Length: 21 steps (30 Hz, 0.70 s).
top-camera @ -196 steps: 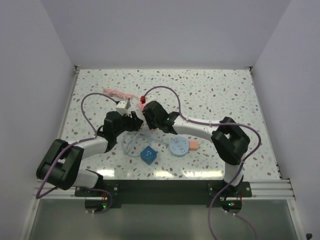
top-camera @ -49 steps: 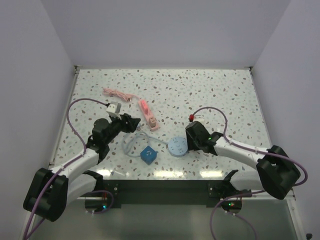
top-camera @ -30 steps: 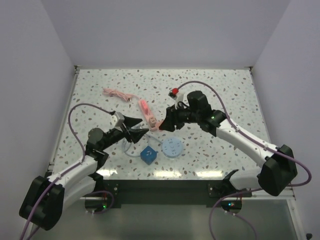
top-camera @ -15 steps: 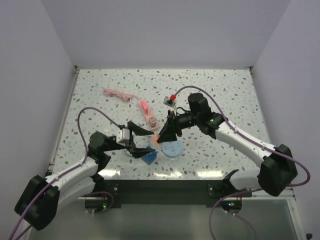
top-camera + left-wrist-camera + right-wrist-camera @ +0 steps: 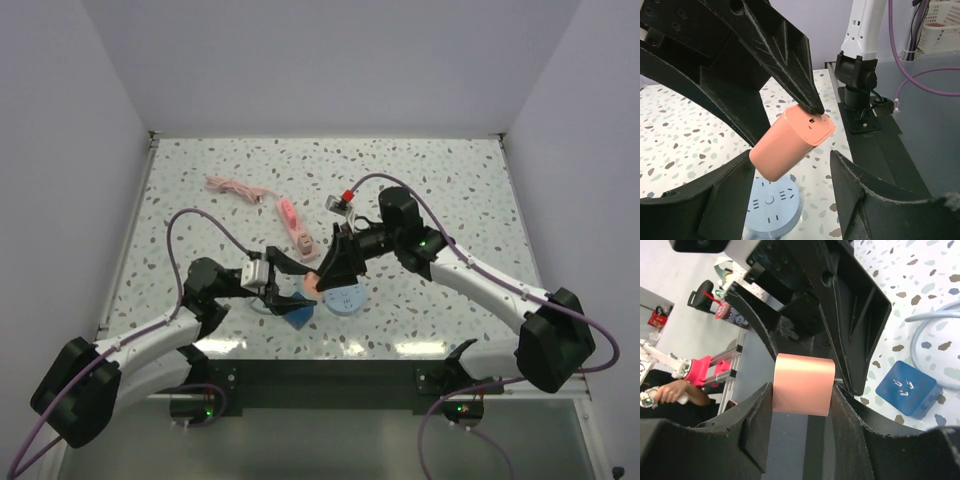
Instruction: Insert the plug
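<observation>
- The right claw is clamped on the salmon plug. It holds the plug tilted and clear of the bench, just up and left of the round blue socket in the overhead view. Whether this is a line-up before pressing down or a hand-over to the left claw is unclear.
- The left claw stands wide, its fingers either side of the plug without touching it, likely ready to steady it or take it over.
- A metal pin shows at the plug's right side in the right wrist view, so that face will meet the socket.
- A blue cube, pins up, lies at the lower right of the right wrist view. Beside it is a pale cable, cut off by the frame edge.
</observation>
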Motion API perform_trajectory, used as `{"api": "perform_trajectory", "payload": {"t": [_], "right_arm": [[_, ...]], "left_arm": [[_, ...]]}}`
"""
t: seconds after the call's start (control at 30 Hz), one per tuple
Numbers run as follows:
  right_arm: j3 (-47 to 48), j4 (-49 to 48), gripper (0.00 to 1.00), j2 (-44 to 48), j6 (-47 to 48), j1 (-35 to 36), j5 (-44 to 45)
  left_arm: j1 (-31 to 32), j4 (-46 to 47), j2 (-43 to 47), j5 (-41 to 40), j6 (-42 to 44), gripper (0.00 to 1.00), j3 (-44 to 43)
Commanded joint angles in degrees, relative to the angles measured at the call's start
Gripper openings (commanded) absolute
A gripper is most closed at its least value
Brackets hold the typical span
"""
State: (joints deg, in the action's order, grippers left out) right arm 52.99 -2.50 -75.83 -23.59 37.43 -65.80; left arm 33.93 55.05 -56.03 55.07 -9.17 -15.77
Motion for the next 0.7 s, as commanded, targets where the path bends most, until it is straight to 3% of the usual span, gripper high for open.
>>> {"api": "perform_trajectory", "payload": {"t": [0.0, 0.1, 0.2, 0.3, 0.33, 0.43, 0.67], "right_arm": [[-0.61, -5.23, 0.06, -0.54, -2.42, -0.08, -3.63], [-0.96, -5.41, 0.06, -1.68, -2.51, -0.08, -4.34], [-1.4, -6.89, 0.06, -2.48, -3.47, 0.01, -4.77], [-1.14, -7.08, 0.08, -2.83, -3.74, 0.01, -4.69], [-1.05, -7.16, 0.09, -3.0, -3.74, -0.08, -4.69], [-1.22, -7.34, 0.17, -3.09, -4.0, -0.08, -3.81], [-2.89, -10.49, 0.41, -2.74, -5.58, -0.08, -1.62]], "left_arm": [[0.87, 1.03, -0.83, 1.71, 1.87, 0.65, -2.69], [1.84, 1.2, -1.36, 2.67, 1.87, 0.59, -3.3], [2.71, 0.59, -2.24, 3.2, 2.49, 0.47, -3.57], [3.24, 0.15, -3.12, 3.55, 2.93, 0.31, -3.83], [3.33, 0.15, -3.47, 3.9, 2.93, 0.2, -3.92], [3.68, 0.15, -3.47, 4.17, 3.19, 0.0, -3.92], [4.21, 0.41, -3.65, 5.92, 3.54, 0.0, -3.3]]}}
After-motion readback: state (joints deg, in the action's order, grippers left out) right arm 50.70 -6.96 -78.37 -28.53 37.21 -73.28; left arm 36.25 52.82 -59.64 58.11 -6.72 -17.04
